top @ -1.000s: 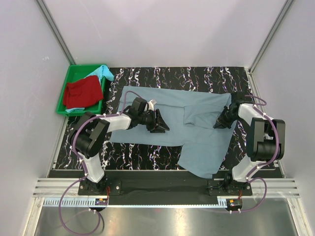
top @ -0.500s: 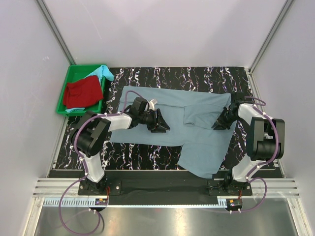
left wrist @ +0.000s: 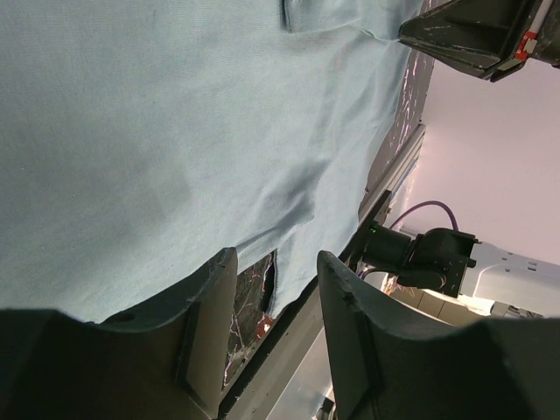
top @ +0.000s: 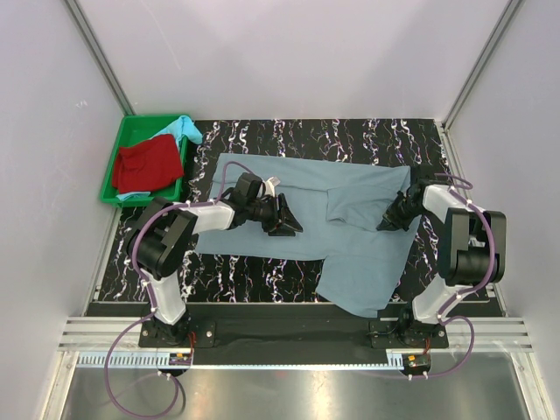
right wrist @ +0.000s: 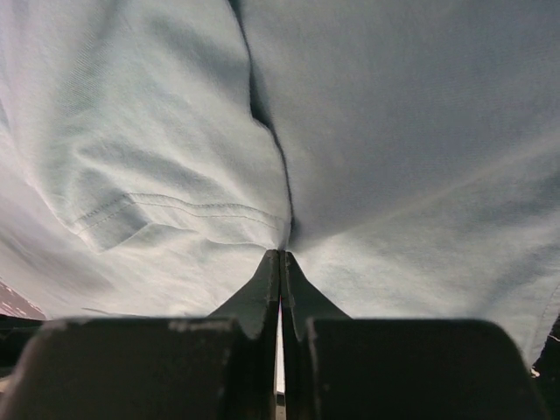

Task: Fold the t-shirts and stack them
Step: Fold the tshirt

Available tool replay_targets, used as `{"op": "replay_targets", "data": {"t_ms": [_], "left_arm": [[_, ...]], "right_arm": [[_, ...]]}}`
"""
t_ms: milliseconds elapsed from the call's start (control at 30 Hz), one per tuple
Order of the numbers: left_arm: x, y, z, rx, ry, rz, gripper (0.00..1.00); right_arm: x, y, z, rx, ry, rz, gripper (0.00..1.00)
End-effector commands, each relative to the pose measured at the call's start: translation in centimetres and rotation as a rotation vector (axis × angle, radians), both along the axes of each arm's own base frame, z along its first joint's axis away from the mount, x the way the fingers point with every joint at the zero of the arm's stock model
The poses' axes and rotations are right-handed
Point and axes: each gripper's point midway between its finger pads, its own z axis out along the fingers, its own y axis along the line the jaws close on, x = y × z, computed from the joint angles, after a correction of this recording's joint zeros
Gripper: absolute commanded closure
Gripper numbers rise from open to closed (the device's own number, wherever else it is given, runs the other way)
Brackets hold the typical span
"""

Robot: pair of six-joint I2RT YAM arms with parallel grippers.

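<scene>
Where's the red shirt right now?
In the top view, the red shirt lies in the green tray at far left, atop the turquoise shirt.

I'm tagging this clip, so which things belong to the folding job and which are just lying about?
Job: grey-blue t-shirt, left end effector, right end effector.
Lying about: red t-shirt, turquoise t-shirt, green tray, marbled table top.

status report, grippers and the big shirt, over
Left gripper open over grey-blue shirt. Right gripper shut, tips at a shirt fold. Shirt lies spread on table. Red shirt in green tray, nothing blocking.
</scene>
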Motion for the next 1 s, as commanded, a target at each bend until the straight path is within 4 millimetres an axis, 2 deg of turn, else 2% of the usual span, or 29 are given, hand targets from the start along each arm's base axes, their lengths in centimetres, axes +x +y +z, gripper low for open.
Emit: {"op": "replay_targets", "data": {"t_ms": [0, 300, 433, 967], "left_arm": [[0.7, -0.4, 1.5, -0.043, -0.059, -0.025, 0.54], [1.3, -0.8, 1.4, -0.048, -0.058, -0.033, 0.54], [1.6, -1.2, 1.7, -0.058, -0.064, -0.043, 0.53], [1.7, -1.1, 1.5, -0.036, -0.058, -0.061, 0.53]], "right_arm": [[-0.6, 0.0, 1.1, -0.002, -0.016, -0.015, 1.0], [-2.7, -0.7, 1.1, -0.055, 0.013, 0.002, 1.0], [-2.8, -1.5, 1.0, -0.104, 0.017, 0.018, 1.0], [-4.3, -1.8, -0.7, -0.122, 0.086, 0.033, 1.0]]}}
